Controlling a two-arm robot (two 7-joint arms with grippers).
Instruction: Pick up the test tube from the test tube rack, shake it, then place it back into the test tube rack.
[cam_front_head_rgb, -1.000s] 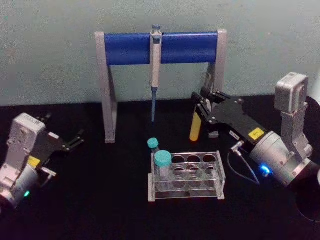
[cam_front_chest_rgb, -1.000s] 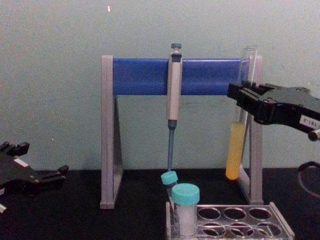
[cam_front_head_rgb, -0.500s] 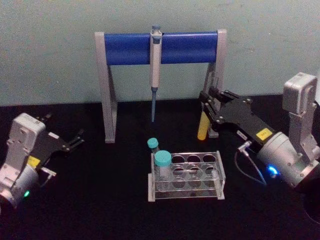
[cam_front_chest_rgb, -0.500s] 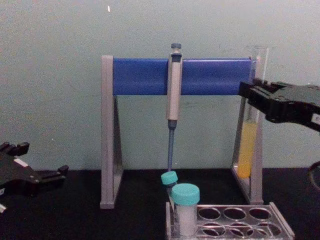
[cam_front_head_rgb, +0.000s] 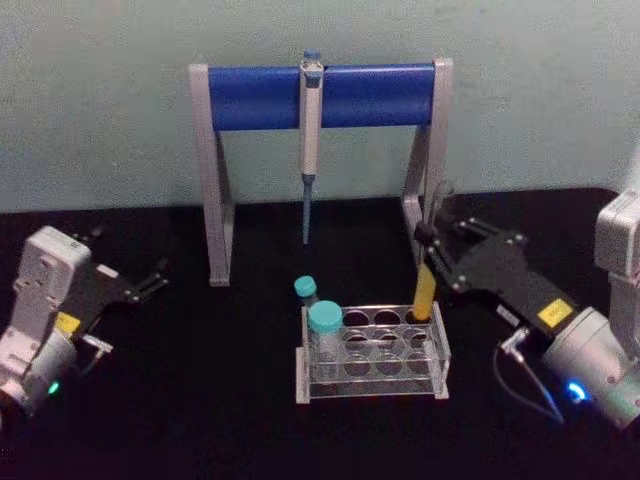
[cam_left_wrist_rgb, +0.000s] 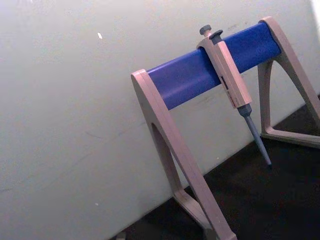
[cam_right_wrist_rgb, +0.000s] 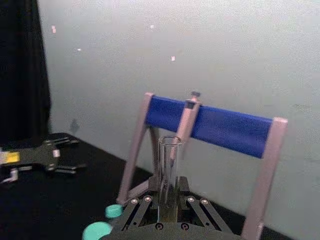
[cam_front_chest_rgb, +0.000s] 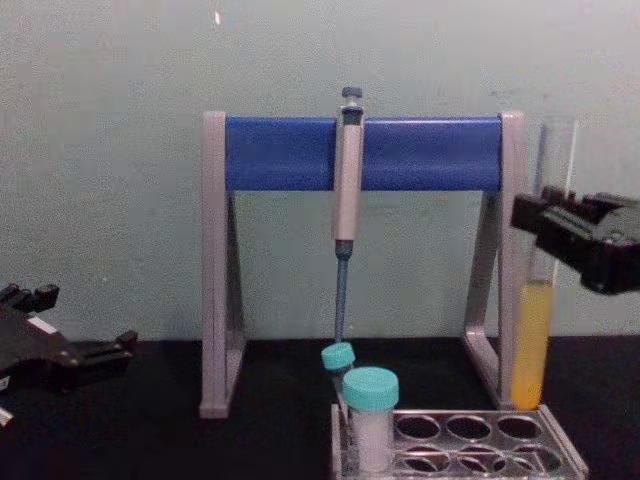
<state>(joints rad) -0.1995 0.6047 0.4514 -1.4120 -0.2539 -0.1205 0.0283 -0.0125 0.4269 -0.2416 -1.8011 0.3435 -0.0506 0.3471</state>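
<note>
At the right of the head view, the robot's right hand grips a tall clear glass test tube of yellow-orange liquid, held upright, its rounded bottom at the back right hole of the low clear plastic test tube rack at lower centre on the black table. The left hand rests open at the left edge

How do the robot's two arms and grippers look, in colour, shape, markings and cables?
The left gripper and the right gripper are black, flat and angular. Each carries a small yellow label and sits on a silver-grey wrist housing. The left wrist shows a green light, the right a blue light. A thin grey cable loops by the right wrist.
</note>
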